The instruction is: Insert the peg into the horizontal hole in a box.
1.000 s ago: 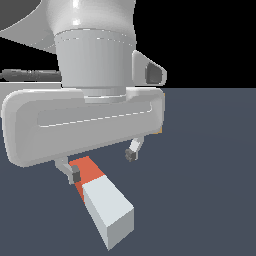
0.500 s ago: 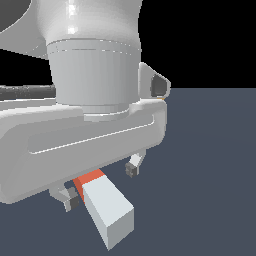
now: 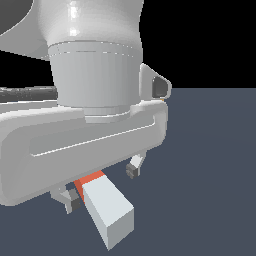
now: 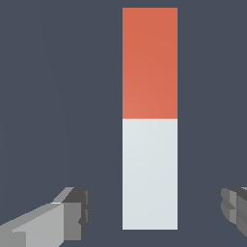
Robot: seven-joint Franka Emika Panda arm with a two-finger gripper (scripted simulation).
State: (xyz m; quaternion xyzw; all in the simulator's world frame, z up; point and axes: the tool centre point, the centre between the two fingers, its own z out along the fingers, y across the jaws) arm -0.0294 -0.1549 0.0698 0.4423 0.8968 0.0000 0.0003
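Wrist view shows wide jaws of the gripper [image 4: 154,212] straddling the peg [image 4: 149,118] seemingly off-centre, so closing could skew it.

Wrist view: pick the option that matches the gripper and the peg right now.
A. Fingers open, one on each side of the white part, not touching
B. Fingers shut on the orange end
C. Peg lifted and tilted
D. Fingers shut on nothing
A. The gripper is open: each of its fingers stands clear of the peg beside its white part.

peg [image 4: 149,120] flat on the floor [image 3: 210,165], between the spread pincer [image 4: 154,212] fingers
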